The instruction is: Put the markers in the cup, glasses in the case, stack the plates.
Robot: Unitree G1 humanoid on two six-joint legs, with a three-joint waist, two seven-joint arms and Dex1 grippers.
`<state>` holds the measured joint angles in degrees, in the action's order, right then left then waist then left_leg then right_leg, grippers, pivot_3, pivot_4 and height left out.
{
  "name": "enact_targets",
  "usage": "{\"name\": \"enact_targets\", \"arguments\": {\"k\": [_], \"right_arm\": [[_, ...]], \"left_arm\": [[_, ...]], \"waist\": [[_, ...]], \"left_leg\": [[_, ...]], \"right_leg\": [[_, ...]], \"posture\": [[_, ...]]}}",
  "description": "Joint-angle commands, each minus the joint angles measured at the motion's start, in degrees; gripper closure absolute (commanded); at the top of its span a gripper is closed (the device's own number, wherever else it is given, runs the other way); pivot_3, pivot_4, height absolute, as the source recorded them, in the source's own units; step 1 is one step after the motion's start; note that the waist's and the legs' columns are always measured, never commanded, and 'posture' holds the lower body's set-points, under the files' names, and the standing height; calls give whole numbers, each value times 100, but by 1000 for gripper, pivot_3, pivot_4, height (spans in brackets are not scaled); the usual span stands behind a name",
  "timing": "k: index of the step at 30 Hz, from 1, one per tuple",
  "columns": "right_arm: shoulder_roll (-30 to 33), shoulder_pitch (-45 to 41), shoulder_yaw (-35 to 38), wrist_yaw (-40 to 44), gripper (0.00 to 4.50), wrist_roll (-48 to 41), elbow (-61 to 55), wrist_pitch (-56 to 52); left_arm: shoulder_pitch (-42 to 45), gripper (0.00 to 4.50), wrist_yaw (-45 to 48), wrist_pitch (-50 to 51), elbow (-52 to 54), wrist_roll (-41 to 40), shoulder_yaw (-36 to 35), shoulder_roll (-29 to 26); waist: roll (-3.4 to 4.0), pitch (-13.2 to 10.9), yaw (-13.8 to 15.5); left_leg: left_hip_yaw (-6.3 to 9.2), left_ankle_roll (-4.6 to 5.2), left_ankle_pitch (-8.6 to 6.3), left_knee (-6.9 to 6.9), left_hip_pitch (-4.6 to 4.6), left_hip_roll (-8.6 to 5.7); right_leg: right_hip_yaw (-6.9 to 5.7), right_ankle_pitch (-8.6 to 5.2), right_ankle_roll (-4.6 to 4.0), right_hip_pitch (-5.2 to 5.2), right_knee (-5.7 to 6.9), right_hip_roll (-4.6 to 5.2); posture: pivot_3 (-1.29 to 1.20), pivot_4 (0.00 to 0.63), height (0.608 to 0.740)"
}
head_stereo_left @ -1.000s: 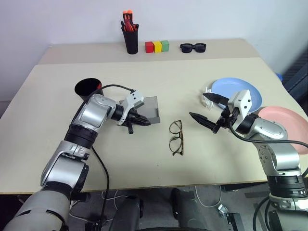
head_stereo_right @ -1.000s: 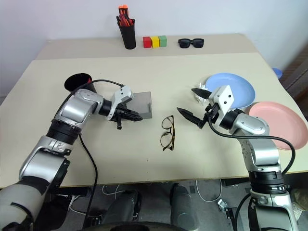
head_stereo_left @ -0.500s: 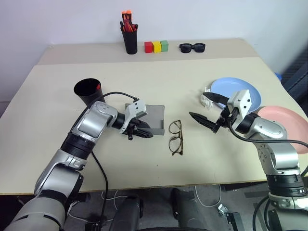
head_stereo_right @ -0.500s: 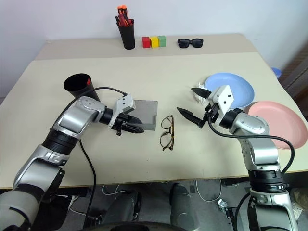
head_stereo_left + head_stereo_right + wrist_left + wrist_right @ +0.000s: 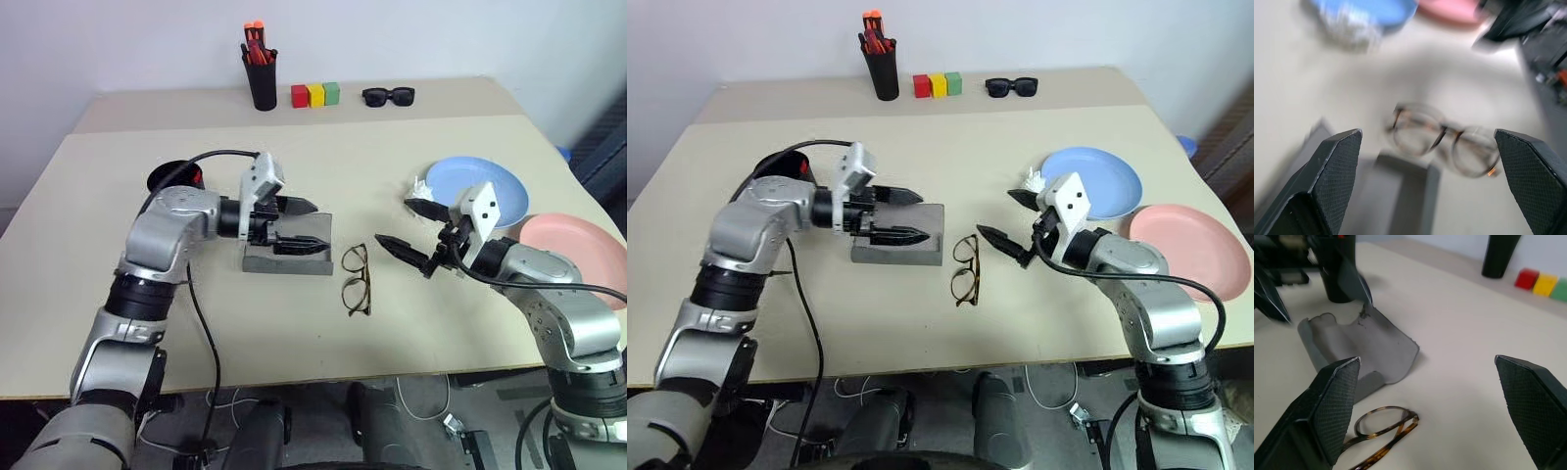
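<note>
While the left tool (image 5: 302, 225) is held spread wide over the grey case (image 5: 286, 257), the glasses (image 5: 357, 280) are found on the surface (image 5: 392, 157) at its 4 o'clock, with the right tool (image 5: 409, 233), also wide and empty, at their 2 o'clock.

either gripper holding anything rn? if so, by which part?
Nothing held. The left gripper is open above the case, which lies on the table. The right gripper is open too, hovering beside the glasses.
</note>
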<state>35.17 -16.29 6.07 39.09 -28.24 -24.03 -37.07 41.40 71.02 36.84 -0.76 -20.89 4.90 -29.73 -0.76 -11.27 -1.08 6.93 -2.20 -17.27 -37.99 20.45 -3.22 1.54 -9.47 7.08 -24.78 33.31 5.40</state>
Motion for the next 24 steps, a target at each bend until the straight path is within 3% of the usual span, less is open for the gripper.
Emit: {"name": "enact_targets", "arguments": {"k": [1, 8, 17, 24], "right_arm": [[-73, -260, 70, -844, 0, -341, -795, -1288], [-346, -971, 243, -1925, 0, -559, -904, -3376], [-932, -1596, 349, -2502, 0, -637, -1267, -5315], [-1372, -1502, 142, -2988, 0, -720, -1307, -5543]], "left_arm": [[-497, 63, 112, -342, 474, -375, -469, -287], [-1456, 63, 159, -660, 1050, -858, -961, -681], [-1772, 63, 224, -730, 1176, -1269, -1218, -1004], [-1689, 63, 166, -753, 1100, -1350, -1125, -1021]], "waist": [[0, 0, 17], [-1, 0, 58], [0, 0, 10], [0, 1, 31]], "left_leg": [[0, 0, 0, 0, 0, 0], [0, 0, 0, -3, 8, -3], [-3, 1, 0, -1, 5, -2], [-3, 1, 0, 0, 6, -2]], "right_leg": [[0, 0, 0, 0, 0, 0], [2, 0, -3, 2, -7, 4], [1, 0, -3, 0, -7, 2], [1, 1, -1, -1, -7, 1]], "posture": [[0, 150, 740], [0, 150, 740], [0, 150, 740], [0, 150, 740]]}}
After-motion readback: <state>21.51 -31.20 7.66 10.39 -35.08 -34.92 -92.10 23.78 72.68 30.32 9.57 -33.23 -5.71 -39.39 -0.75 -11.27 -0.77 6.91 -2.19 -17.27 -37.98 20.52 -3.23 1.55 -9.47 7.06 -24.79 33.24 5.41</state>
